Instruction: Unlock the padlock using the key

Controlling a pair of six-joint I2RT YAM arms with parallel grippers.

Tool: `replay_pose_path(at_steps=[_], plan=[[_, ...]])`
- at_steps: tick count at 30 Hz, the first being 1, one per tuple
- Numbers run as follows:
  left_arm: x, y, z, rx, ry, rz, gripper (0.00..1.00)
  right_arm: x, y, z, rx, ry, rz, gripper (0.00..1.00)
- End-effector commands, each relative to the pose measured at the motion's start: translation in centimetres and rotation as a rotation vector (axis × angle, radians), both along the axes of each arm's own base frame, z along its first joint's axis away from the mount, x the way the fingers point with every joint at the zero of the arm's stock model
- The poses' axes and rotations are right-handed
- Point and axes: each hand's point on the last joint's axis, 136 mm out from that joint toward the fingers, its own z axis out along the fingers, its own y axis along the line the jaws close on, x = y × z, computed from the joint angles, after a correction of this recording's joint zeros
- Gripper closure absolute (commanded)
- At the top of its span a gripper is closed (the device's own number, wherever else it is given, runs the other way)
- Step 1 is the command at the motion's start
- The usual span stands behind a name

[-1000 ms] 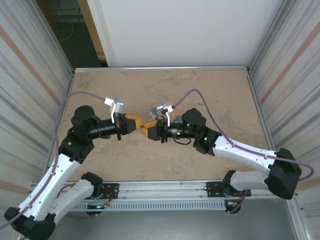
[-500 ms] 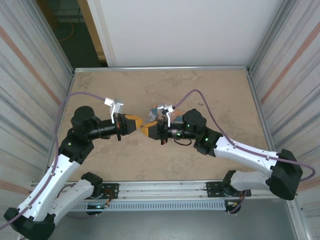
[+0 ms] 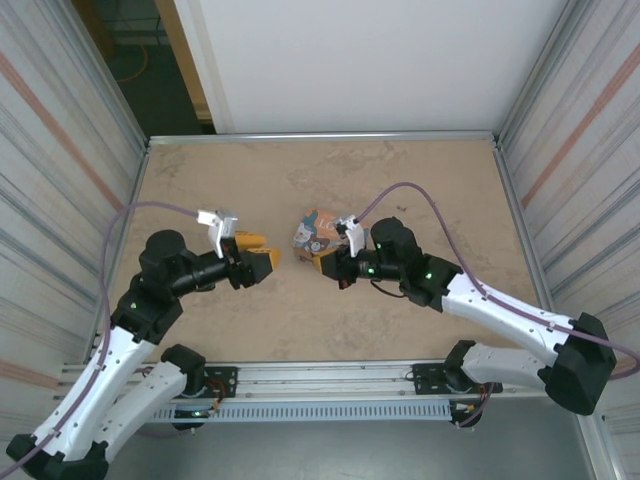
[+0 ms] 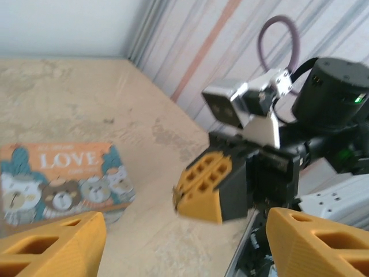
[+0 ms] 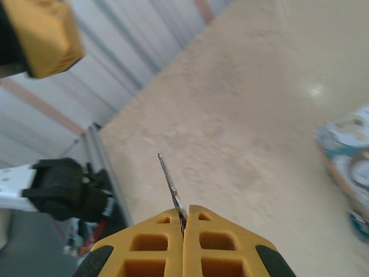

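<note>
My right gripper [image 5: 184, 211] is shut on the key [image 5: 171, 183], a thin dark metal blade sticking out forward from between the orange pads. In the top view the right gripper [image 3: 322, 263] hovers just in front of the orange "LOVE" box [image 3: 312, 232]. My left gripper [image 3: 262, 260] faces it from the left across a small gap. In the left wrist view the left gripper [image 4: 185, 231] stands wide open with nothing between its fingers [image 4: 55, 242]. The right gripper [image 4: 203, 189] shows ahead of it, the key a speck at its tip. The padlock is hidden or out of view.
The orange box with cartoon animals [image 4: 60, 176] lies flat on the tan table [image 3: 440, 190], mid-table. Corrugated metal walls [image 3: 70, 150] close in left and right, and a metal rail [image 3: 330, 385] runs along the near edge by the arm bases.
The two grippers, nearly tip to tip a second ago, have drawn apart. The left has pulled back to the left and nearer; the right has shifted right with the key.
</note>
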Motion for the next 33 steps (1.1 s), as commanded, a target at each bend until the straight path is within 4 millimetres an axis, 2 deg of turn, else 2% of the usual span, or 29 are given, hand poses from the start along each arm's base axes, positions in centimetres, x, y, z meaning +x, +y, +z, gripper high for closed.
replay_pose_path(at_steps=[1, 8, 14, 21, 29, 33], plan=[[0.9, 0.8, -4.4, 0.065, 0.098, 0.073, 0.22, 1.1, -2.3, -2.6, -0.072, 0.035, -0.043, 1.0], [2.0, 0.4, -10.5, 0.089, 0.206, 0.092, 0.15, 5.1, -4.6, -5.5, -0.012, 0.16, -0.135, 1.0], [3.5, -0.5, -14.1, 0.112, 0.267, 0.092, 0.15, 7.0, -4.3, -7.0, 0.006, 0.231, -0.147, 1.0], [4.6, -2.2, -15.8, 0.205, 0.218, 0.065, 0.15, 9.4, -4.2, -9.2, -0.001, 0.299, -0.203, 1.0], [5.2, -4.5, -17.2, 0.29, 0.168, 0.02, 0.17, 10.6, -4.3, -11.0, -0.027, 0.333, -0.232, 1.0], [5.8, -5.4, -18.1, 0.305, 0.16, 0.014, 0.19, 10.6, -4.7, -12.5, -0.058, 0.367, -0.245, 1.0]])
